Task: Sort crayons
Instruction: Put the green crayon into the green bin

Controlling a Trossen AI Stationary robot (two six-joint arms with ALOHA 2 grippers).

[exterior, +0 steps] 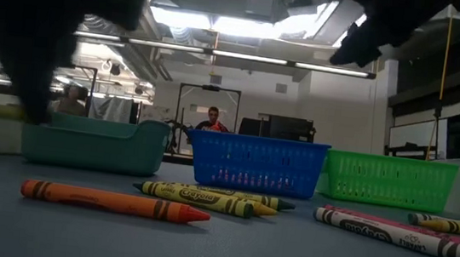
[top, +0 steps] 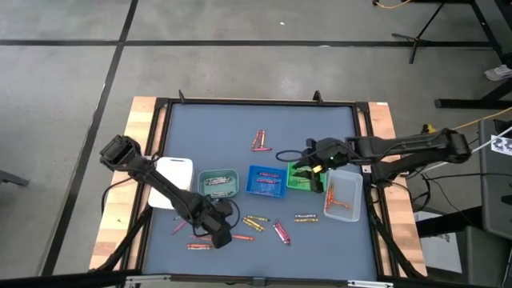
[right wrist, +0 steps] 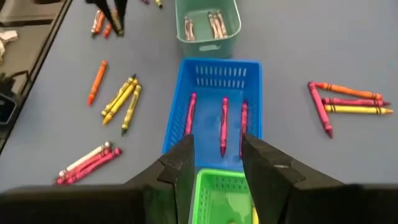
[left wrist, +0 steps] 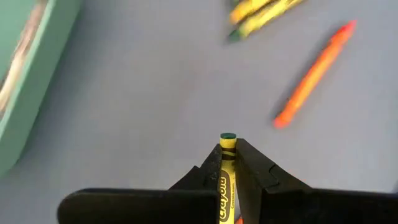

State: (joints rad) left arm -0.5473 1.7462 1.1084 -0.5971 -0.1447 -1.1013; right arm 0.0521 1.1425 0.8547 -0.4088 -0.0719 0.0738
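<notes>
**A robotics lab with an open, industrial work floor**

The table [top: 260, 128] stands on a bare concrete floor [top: 240, 48] scored by dark seams. Tripod legs [top: 424, 32] and a yellow cable [top: 396, 4] lie on the concrete beyond the right gripper [top: 308, 166], on the side away from the crayons [top: 256, 222]. Looking level past the trays [exterior: 258, 164], the room opens deep behind them: long ceiling strip lights [exterior: 221, 52], exposed ductwork [exterior: 252, 2], a dark metal frame [exterior: 206, 113] and a monitor [exterior: 277, 127]. A person [exterior: 212, 120] sits far back, another [exterior: 70, 99] off to one side.
</notes>
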